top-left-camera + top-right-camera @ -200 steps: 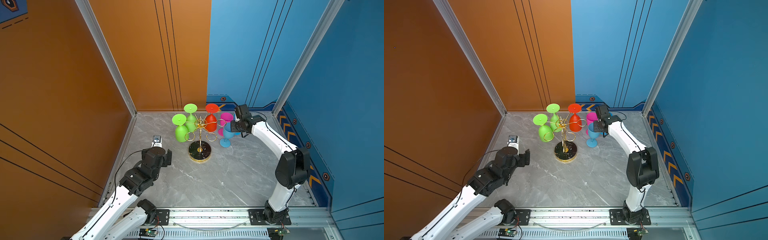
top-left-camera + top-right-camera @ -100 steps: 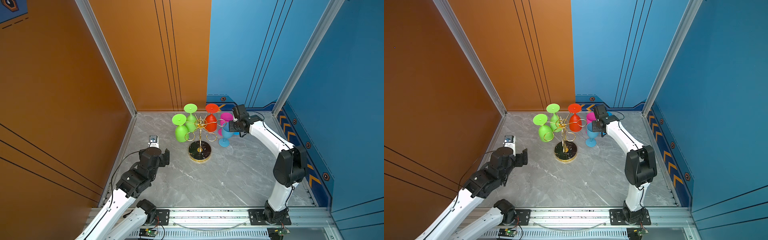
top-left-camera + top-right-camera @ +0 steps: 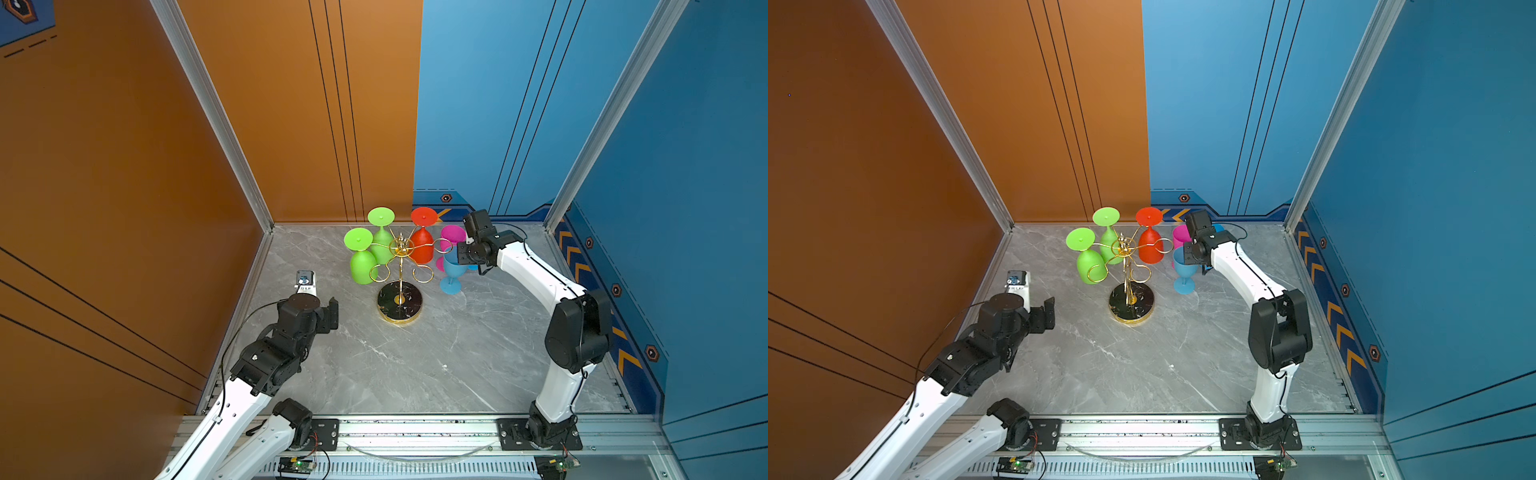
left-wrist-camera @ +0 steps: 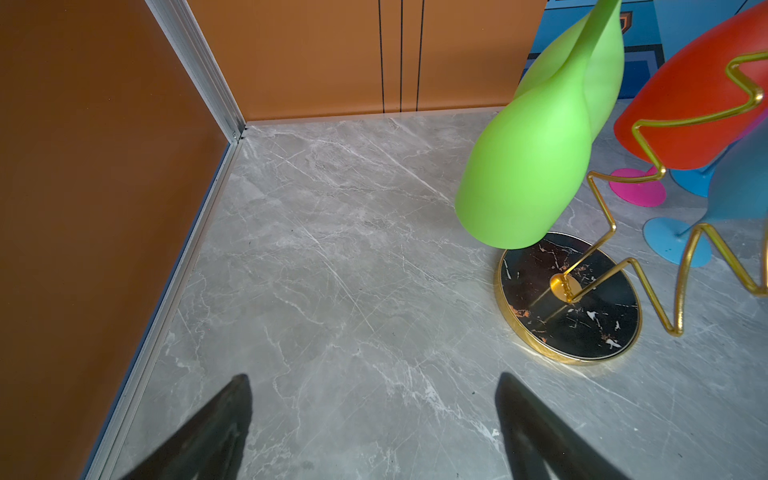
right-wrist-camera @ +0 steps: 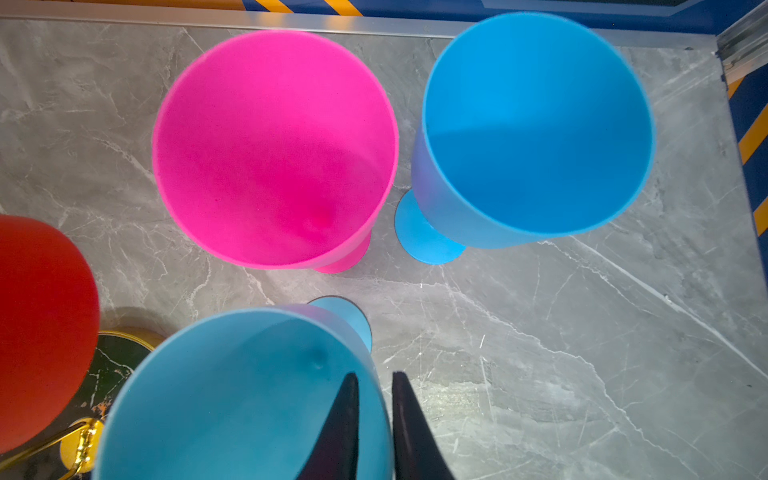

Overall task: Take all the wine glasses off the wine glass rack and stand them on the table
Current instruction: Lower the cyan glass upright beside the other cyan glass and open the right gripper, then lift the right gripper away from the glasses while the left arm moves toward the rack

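On the worktop (image 3: 415, 365), just right of the wine glass rack (image 3: 400, 301): one light-blue wine glass (image 3: 453, 266), upright on its own foot and clear of the loops. It had not moved over the last second, and both arms had barely shifted.

- **Right end effector (image 5: 374, 376):** narrow, one finger inside the bowl and one outside, astride the rim. Whether it still pinched I could not tell.
- **Left end effector (image 4: 374, 376):** wide and empty, low by the left wall.
- **Reading:** this glass counted as off the rack; only the letting go remained.
- **Standing behind it:** pink glass (image 5: 274, 145) and second blue glass (image 5: 536, 124). All three bowls were empty.
- **Rack stock:** two green glasses (image 3: 362, 266) and one red glass (image 3: 422, 247), hung bowl-down. The remaining loops were vacant.
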